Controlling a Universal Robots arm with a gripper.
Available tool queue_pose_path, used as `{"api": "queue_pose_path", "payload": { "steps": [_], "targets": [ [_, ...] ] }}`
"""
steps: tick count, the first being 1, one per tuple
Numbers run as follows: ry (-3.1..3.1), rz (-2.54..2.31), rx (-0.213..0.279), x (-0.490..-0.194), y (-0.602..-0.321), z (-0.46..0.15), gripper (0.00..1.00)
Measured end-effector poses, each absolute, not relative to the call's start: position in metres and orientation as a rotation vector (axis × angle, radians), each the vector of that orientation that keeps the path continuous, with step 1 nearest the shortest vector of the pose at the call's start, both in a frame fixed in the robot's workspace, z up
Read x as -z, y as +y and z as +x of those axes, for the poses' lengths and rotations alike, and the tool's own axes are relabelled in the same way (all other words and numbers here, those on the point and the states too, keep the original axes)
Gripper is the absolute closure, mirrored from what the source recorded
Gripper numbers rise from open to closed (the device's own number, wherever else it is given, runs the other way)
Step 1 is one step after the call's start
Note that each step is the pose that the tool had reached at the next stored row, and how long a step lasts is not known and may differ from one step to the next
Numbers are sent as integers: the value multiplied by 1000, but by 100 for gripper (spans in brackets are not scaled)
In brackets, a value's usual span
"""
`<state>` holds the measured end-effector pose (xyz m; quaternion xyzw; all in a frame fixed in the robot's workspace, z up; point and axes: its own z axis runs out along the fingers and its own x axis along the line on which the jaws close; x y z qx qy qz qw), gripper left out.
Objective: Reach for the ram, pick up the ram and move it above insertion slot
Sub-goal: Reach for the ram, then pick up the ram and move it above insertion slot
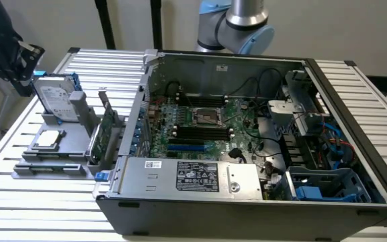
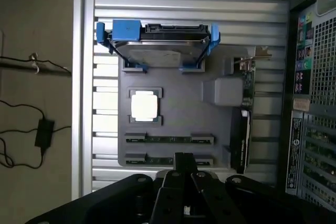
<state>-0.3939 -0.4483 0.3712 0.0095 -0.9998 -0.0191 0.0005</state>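
On the slatted aluminium table (image 1: 18, 201), at the exterior view's left of the open black computer case (image 1: 247, 217), a grey plastic holder tray (image 2: 176, 114) is carrying loose parts. The long, thin, flat green ram stick (image 2: 149, 159) is lying in the slot at the tray's near end, with a twin green stick (image 2: 169, 139) lying just beside it. The black claw (image 2: 184, 161) is hanging over the ram stick's middle. It is closed. The black motherboard slots (image 1: 203, 132) are sitting well apart, inside the case.
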Motion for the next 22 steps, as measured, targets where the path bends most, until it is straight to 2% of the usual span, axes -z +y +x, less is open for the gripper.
{"api": "queue_pose_path", "payload": {
  "steps": [8,22],
  "targets": [
    [-3140,30,60,-370,-484,-394,89],
    [-3128,255,60,-369,-486,-394,89]
  ]
}}
